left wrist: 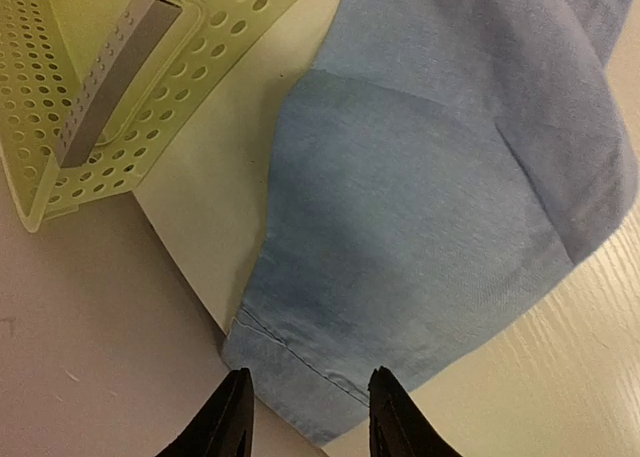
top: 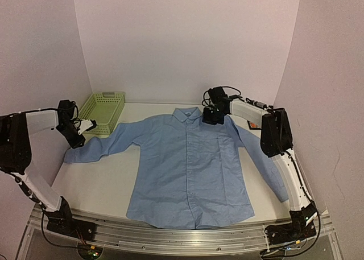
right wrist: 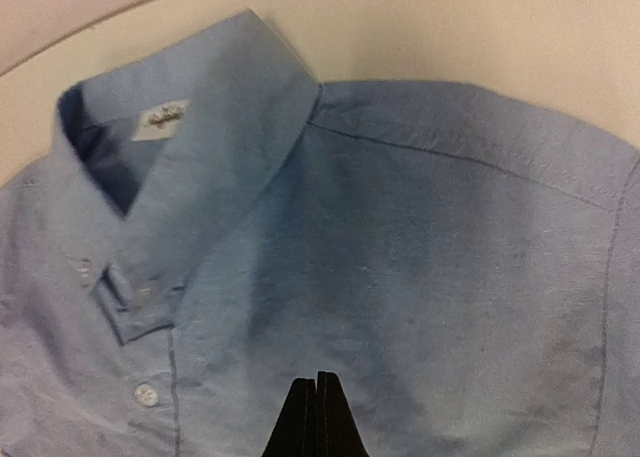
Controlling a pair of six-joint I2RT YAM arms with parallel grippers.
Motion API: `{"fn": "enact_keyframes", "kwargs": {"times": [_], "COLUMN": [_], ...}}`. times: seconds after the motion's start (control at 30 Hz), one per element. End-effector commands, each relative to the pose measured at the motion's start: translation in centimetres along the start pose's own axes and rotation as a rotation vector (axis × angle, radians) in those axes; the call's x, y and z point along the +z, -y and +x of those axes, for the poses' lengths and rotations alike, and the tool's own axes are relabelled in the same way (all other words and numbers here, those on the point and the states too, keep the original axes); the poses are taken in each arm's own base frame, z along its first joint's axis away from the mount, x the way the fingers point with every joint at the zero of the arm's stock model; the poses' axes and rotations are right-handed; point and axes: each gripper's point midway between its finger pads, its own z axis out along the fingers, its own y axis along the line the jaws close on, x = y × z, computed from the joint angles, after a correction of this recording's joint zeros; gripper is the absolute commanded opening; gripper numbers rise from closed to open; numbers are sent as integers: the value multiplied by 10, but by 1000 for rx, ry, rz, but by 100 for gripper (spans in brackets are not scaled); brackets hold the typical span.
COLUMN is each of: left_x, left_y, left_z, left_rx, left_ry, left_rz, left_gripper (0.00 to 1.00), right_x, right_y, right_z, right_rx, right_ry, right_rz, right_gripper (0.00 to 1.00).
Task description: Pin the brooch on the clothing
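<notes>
Pale walls enclose a white counter [top: 108, 174] where the light blue shirt [top: 187, 169] lies spread flat, front up, collar [right wrist: 190, 127] toward the far wall and both sleeves stretched outward. At the far left, a pale green basket [top: 102, 109] stands just beside the sleeve on that side. The left end effector [left wrist: 305, 417] hangs over that sleeve's cuff [left wrist: 290, 372], its two dark fingers spread with a gap between them. The right end effector [right wrist: 316, 417] has its fingers pressed together, poised over the shoulder panel just beside the collar. A small dark object with an orange patch [top: 253, 125] sits under the right forearm; whether it is the brooch I cannot tell.
</notes>
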Motion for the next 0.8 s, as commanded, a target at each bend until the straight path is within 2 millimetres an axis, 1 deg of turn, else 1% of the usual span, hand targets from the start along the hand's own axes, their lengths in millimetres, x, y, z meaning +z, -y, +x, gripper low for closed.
{"fn": "enact_keyframes", "kwargs": {"times": [0.0,0.03,0.1,0.17,0.2,0.27,0.33,0.4,0.47,0.53,0.63,0.77], "left_x": [34,44,60,72,75,79,78,78,80,81,82,83], "left_y": [-19,-20,-19,-8,-2,15,27,33,35,30,20,7], "left_z": [14,21,32,49,59,81,99,113,125,130,132,123], "left_rx": [21,7,-16,-13,-4,11,8,-12,-38,-59,-84,-85], "left_ry": [-64,-85,-124,-173,-190,-223,-246,-268,-291,-303,-310,-292], "left_rz": [-104,-107,-106,-98,-95,-84,-73,-63,-62,-78,-100,-109], "left_gripper": [39,38,37,36,36,36,36,36,36,36,36,37], "right_x": [29,37,47,51,51,48,44,41,40,39,38,35], "right_y": [8,14,26,40,47,62,79,89,93,93,96,92], "right_z": [4,13,27,35,37,38,36,33,30,28,27,24], "right_rx": [32,44,59,73,81,98,119,123,107,85,75,51], "right_ry": [12,-7,-38,-54,-58,-59,-56,-55,-54,-52,-55,-57], "right_rz": [-33,-24,1,38,55,92,122,133,132,129,124,98], "right_gripper": [0,0,0,0,0,0,0,0,0,0,0,0]}}
